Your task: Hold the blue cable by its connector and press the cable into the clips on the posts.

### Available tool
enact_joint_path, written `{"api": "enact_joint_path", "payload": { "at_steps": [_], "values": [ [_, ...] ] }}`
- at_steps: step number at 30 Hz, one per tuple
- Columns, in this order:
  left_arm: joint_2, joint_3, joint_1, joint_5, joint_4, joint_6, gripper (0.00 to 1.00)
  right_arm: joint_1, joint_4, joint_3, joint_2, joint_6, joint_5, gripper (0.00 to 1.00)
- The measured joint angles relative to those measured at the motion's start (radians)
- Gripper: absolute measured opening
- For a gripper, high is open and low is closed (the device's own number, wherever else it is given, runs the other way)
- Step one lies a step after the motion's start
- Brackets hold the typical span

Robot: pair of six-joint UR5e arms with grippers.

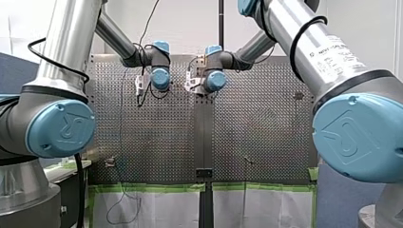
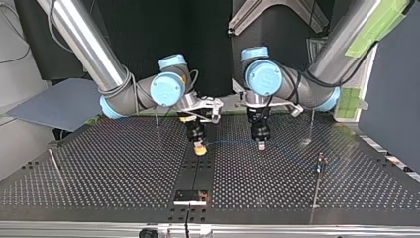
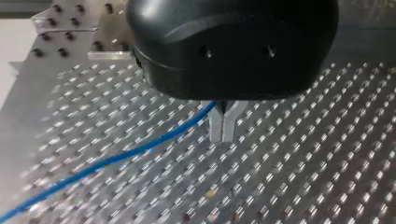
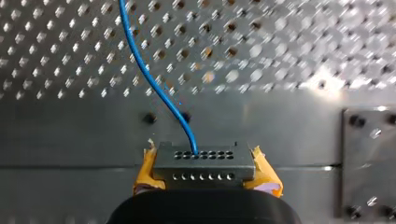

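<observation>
- perforated metal desk (image 2: 99,163): rows of holes, solid strip down its middle.
- my right end effector (image 4: 204,173), yellow pads (image 4: 263,173): clamped on grey multi-hole connector block (image 4: 204,161).
- my left end effector (image 3: 224,134), metal fingers (image 3: 216,127): pressed together.
- thin blue cable (image 4: 140,65): leaves connector, lies over desk, reaches left fingers' base.

Front view: behind and above your silver-and-blue arms (image 1: 66,52), facing out over the perforated metal tabletop (image 1: 266,133). Top view: opposite, high, facing back at you. Wrist views: close, just over the same tabletop.
</observation>
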Motion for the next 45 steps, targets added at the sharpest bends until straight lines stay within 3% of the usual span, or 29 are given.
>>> {"api": "enact_joint_path", "payload": {
  "at_steps": [7,12,19,22,33,45],
  "values": [
    [-0.072,-0.017,-0.072,-0.061,0.055,-0.014,0.0,-0.024,-0.064,0.065,0.0,-0.004,0.024,0.0],
    [-0.104,-0.055,-0.117,-0.065,0.095,-0.021,0.0,-0.034,-0.111,0.112,0.0,-0.008,0.044,0.0],
    [-0.11,-0.122,-0.153,-0.05,0.162,-0.038,0.0,-0.037,-0.167,0.168,0.001,-0.044,0.086,0.0],
    [-0.114,-0.147,-0.158,-0.044,0.193,-0.045,0.0,-0.039,-0.192,0.193,0.001,-0.05,0.108,0.0],
    [-0.204,-0.16,-0.157,-0.017,0.29,-0.071,0.0,-0.046,-0.285,0.286,0.001,-0.043,0.134,0.0],
    [-0.309,-0.159,-0.168,-0.002,0.33,-0.081,0.0,-0.047,-0.4,0.401,0.003,-0.022,0.232,0.0]
  ]
}}
